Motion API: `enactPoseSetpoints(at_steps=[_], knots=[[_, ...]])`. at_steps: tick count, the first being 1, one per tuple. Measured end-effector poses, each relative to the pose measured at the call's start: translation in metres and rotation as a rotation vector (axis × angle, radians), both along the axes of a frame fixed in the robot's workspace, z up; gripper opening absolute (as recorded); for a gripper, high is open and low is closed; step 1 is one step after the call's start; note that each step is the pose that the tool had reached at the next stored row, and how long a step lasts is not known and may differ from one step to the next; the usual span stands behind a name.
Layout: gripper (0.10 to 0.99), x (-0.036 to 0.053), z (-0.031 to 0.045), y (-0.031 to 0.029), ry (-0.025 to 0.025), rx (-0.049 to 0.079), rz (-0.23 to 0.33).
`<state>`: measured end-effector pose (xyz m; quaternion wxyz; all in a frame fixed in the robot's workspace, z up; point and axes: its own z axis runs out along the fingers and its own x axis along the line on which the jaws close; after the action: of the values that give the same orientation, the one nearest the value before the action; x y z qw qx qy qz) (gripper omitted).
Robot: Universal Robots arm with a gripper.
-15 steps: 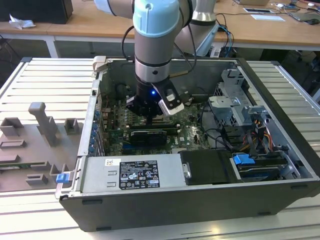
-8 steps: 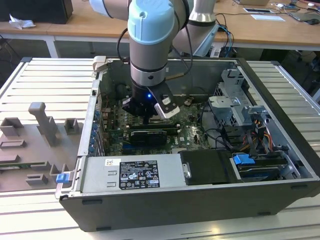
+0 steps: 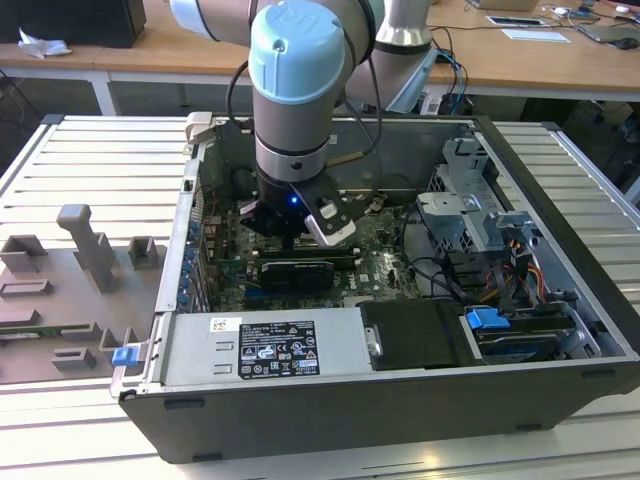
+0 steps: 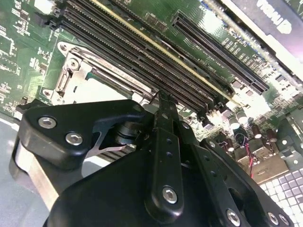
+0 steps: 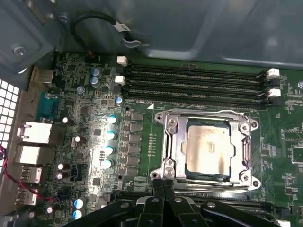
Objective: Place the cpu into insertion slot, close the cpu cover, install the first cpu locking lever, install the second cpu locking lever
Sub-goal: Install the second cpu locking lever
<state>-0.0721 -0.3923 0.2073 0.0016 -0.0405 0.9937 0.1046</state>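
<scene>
Cpu (image 5: 208,150) pale silvery, seated in insertion slot (image 5: 166,146), gripper (image 5: 163,185) fingers pressed together, grasping nothing

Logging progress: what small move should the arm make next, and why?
Probably press the end effector down on the lever by the cover: the cpu sits under the flat cover, and the tips are at that lever.

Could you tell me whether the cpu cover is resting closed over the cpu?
Touching, it seems: in the first wrist view, the cpu cover lies flat, framing the cpu seated inside the socket.
</scene>
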Motion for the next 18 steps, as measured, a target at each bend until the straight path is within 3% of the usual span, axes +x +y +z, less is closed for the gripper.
enactPoseSetpoints(at_steps=[8,18], knots=[[0.106,-0.0022,-0.0060,-0.0030,0.0002,0.041,0.015],[0.106,-0.0037,-0.0096,-0.0028,0.0000,0.075,0.034]])
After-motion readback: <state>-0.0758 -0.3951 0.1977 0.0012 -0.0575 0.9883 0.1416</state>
